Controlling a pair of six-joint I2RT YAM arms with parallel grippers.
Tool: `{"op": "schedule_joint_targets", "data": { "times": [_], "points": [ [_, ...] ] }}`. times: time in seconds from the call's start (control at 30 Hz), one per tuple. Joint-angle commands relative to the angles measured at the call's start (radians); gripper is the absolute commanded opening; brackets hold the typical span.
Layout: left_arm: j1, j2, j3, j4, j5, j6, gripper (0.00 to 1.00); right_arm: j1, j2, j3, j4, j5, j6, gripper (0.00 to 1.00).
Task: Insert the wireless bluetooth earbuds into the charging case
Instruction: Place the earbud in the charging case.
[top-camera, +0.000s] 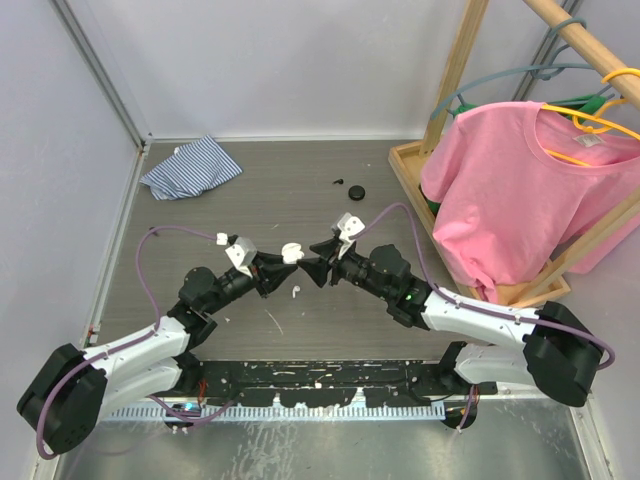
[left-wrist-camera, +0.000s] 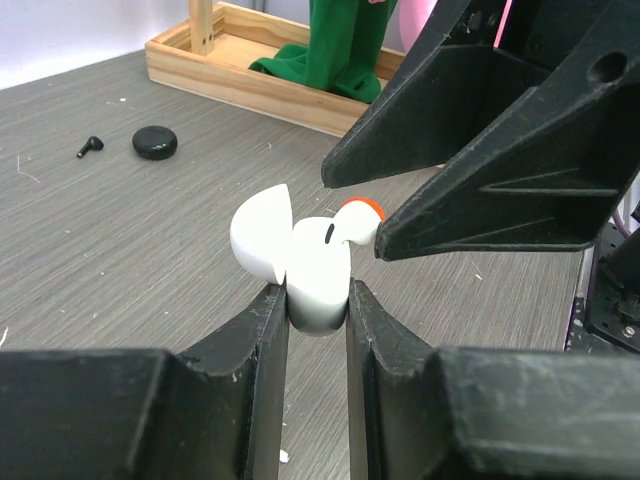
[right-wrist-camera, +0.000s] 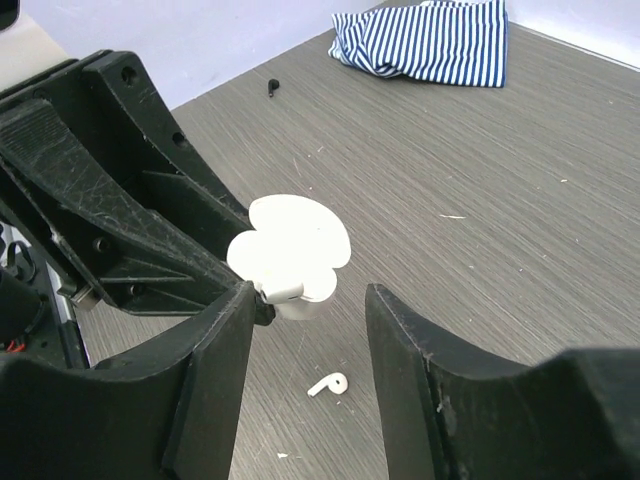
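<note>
The left gripper (top-camera: 280, 264) is clamped on the white case (left-wrist-camera: 318, 285). It pinches the lower body from both sides and holds it above the table (right-wrist-camera: 500, 200). The right gripper (right-wrist-camera: 310, 295) faces it with jaws apart, gripping nothing. One fingertip touches a bud (left-wrist-camera: 345, 222) resting at the case's mouth, beside the raised lid (left-wrist-camera: 260, 235).

The case looks hard, glossy and light, so it could twist or slide in a narrow pinch. The sides below the hinge seem the surest hold. The buds are probably near weightless, smooth and easily flicked away, and are best taken across the short stem, gently.

The case is a rounded white pebble with a domed lid. The bud at its mouth is white with an orange-red tip and a dark slit. A loose bud (right-wrist-camera: 328, 384), plain white, lies on the table under the case. A black case (left-wrist-camera: 155, 142) and a black bud (left-wrist-camera: 90, 146) sit well apart from all this.
</note>
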Motion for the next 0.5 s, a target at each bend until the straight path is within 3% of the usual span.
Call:
{"op": "schedule_joint_targets", "data": {
  "times": [0.0, 0.47],
  "points": [
    [0.000, -0.027, 0.022, 0.055, 0.021, 0.022, 0.00, 0.007, -0.002, 0.042, 0.099, 0.052, 0.028, 0.53],
    [0.000, -0.040, 0.013, 0.073, 0.035, 0.021, 0.00, 0.007, -0.034, 0.014, 0.069, 0.099, 0.001, 0.44]
  ]
}}
